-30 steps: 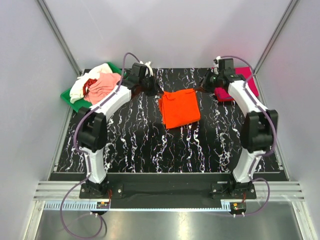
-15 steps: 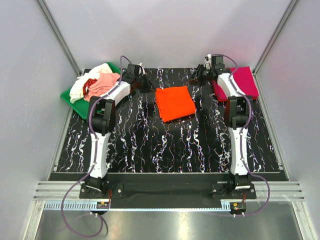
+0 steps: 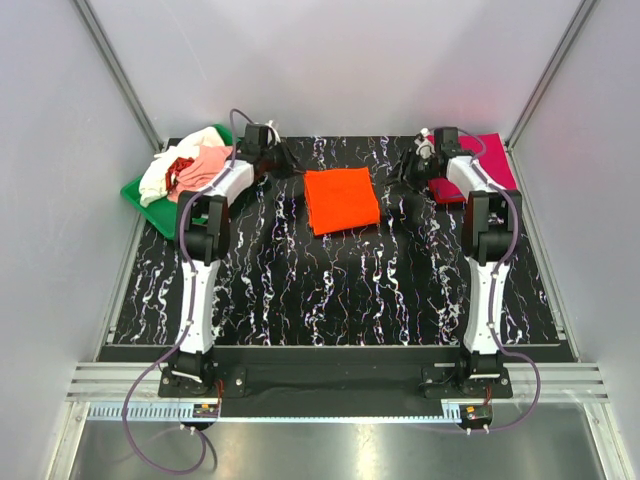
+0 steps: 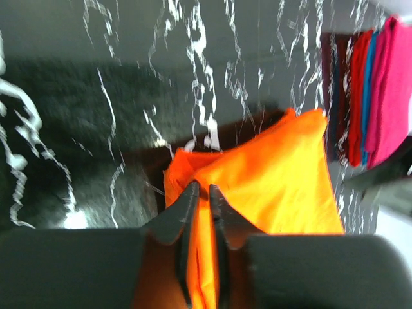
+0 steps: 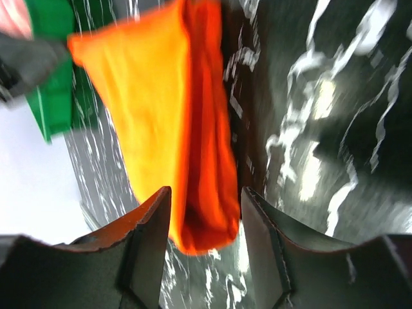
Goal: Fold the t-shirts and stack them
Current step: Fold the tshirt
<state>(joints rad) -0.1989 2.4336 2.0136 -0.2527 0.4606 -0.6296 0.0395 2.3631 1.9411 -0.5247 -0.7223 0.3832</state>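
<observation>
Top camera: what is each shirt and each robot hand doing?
orange t-shirt: folded, flat on the table
magenta t-shirt: folded, on a stack
unfolded t-shirts: crumpled heap on the green tray
left gripper: nearly closed, grip unclear
right gripper: open, just right of the orange t-shirt

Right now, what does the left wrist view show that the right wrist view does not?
Only the left wrist view shows the stack of folded red and magenta shirts, and the left gripper pinched shut on cloth. Only the right wrist view shows the green plastic tray, and the right gripper open, one finger on either side of a cloth end. Both show the bright orange cloth t-shirt on the black white-veined tabletop.
</observation>
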